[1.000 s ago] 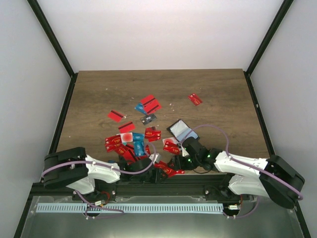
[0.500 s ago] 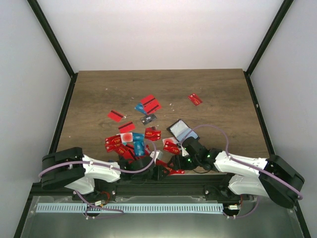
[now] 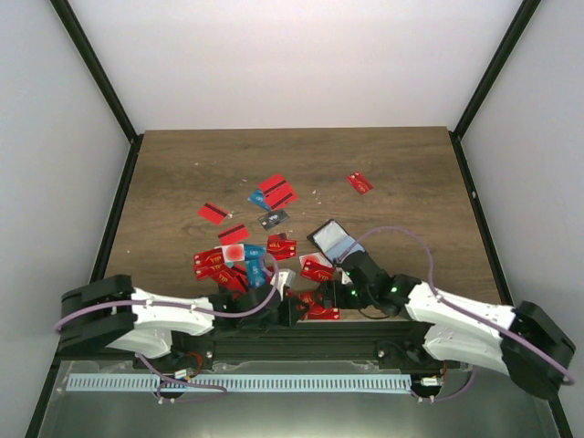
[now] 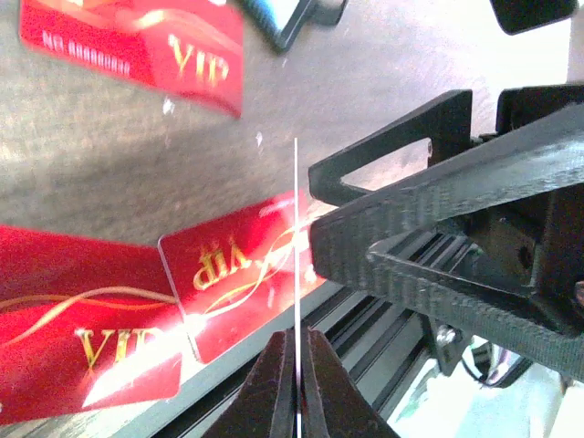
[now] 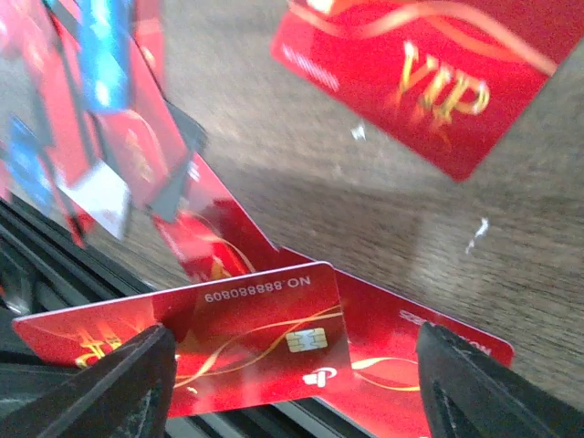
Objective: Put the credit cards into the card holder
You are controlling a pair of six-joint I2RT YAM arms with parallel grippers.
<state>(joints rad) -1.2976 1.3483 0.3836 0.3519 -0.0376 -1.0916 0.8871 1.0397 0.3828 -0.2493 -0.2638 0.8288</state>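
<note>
The left gripper [image 4: 297,365] is pinched tight on one thin card [image 4: 297,228]. The card stands up on its edge, close to the front of the desk [image 3: 401,164]. The right gripper [image 5: 292,370] is wide open with nothing in it, just above some red cards [image 5: 265,333] that lie flat. Lots of red and blue credit cards [image 3: 234,233] lie spread over the desk. The black card holder [image 3: 330,239] lies open on the desk, just past the right gripper.
</note>
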